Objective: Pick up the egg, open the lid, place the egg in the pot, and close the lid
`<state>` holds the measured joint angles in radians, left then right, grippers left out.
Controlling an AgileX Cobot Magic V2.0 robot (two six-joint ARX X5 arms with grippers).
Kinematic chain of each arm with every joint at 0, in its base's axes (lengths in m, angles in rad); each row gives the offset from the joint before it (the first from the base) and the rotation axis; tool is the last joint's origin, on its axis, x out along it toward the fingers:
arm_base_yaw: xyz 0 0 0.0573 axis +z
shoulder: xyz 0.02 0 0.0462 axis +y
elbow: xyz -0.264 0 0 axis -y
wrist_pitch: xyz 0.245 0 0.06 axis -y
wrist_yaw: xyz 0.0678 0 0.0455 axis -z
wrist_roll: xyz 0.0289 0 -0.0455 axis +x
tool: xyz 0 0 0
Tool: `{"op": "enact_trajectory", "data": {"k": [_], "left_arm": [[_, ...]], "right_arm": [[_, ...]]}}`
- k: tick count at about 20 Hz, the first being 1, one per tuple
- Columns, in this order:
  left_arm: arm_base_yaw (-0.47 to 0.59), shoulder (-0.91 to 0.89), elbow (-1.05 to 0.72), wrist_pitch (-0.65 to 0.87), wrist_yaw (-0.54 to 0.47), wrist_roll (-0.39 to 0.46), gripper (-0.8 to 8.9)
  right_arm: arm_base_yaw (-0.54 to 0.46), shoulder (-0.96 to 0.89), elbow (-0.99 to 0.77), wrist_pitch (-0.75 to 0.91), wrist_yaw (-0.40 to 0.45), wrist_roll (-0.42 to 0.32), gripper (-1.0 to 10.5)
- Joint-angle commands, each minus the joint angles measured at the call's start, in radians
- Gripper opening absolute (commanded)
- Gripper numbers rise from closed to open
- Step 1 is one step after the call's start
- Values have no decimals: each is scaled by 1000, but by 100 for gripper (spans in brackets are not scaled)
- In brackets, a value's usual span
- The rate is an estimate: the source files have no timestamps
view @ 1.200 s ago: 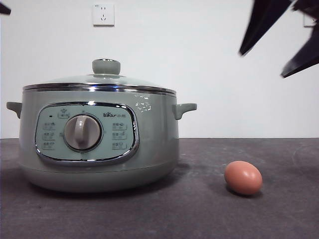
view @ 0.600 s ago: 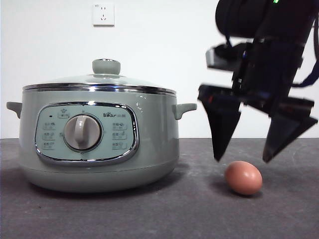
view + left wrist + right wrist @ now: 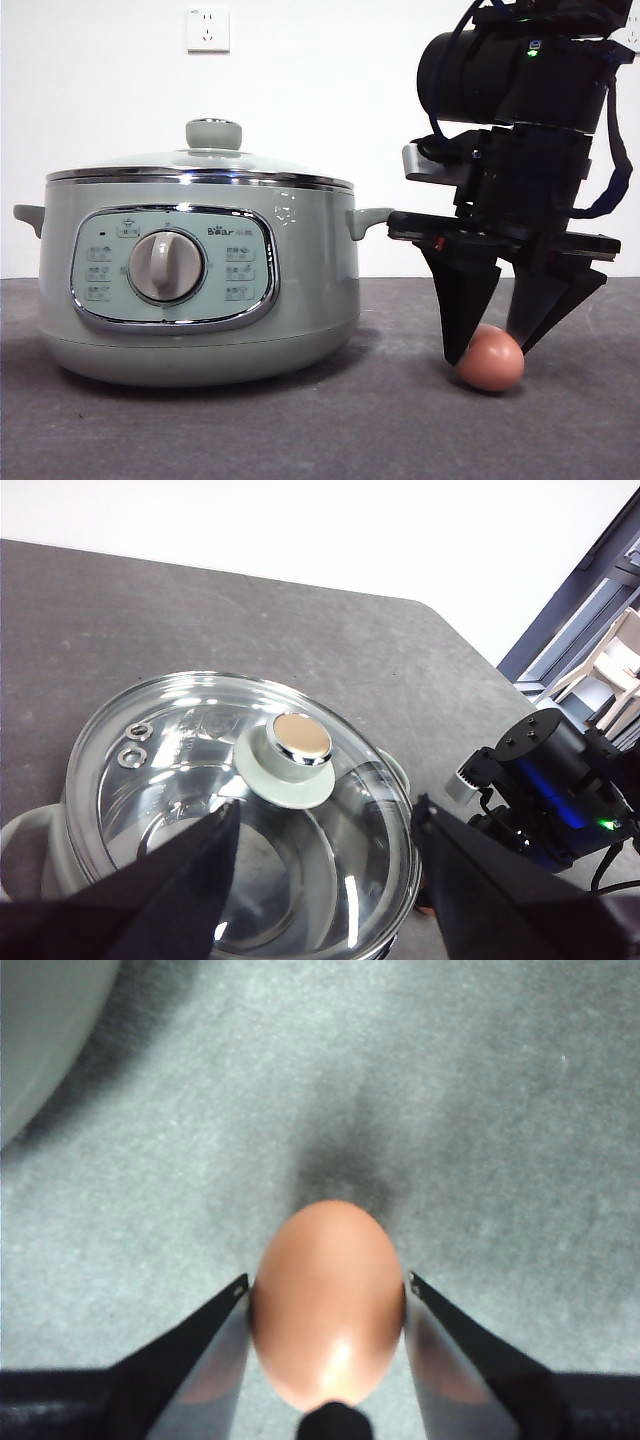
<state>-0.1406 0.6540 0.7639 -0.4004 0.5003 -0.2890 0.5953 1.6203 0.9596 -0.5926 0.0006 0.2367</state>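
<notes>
The egg [image 3: 490,358] lies on its side on the dark tabletop [image 3: 300,430], well to one side of the pot [image 3: 195,280]. In the right wrist view its long axis runs straight along the line of the right hand [image 3: 328,1295], the narrower end pointing away from the wrist. That hand straddles it: the two black jaws stand apart with the egg [image 3: 328,1305] between them, each tip just beside a flank of the shell (whether they actually press on it cannot be told). The egg rests on the tabletop. The lid [image 3: 240,810] sits closed on the pot, knob [image 3: 290,755] up. The left hand [image 3: 325,825] hovers above the lid, jaws part open, holding nothing.
</notes>
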Motion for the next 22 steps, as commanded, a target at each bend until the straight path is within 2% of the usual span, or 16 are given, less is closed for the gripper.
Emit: {"op": "enact_trajectory", "data": {"k": [1,5,8,11,13,16,19,22], "left_arm": [[-3,-2,-2,-13,0,5,292],[-11,-2,-2,-42,1,37,293],[-37,20,-2,-6,-2,53,389],[-80,100,1,42,-4,53,389],[-124,175,18,68,-53,66,389],[-203,294,76,98,-166,130,388],[-278,420,158,105,-270,186,387],[-324,526,225,115,-320,216,386]], "right_arm": [[0,14,-3,2,-1,9,-12],[-3,-49,-3,-63,1,8,-12],[-5,-163,-3,-121,6,8,-12],[-6,-303,-3,-167,59,9,-12],[-6,-390,-3,-192,64,10,-12],[-6,-491,-3,-229,115,17,-12],[-6,-549,-3,-254,114,27,-12],[-6,-569,-3,-259,114,28,-12]]}}
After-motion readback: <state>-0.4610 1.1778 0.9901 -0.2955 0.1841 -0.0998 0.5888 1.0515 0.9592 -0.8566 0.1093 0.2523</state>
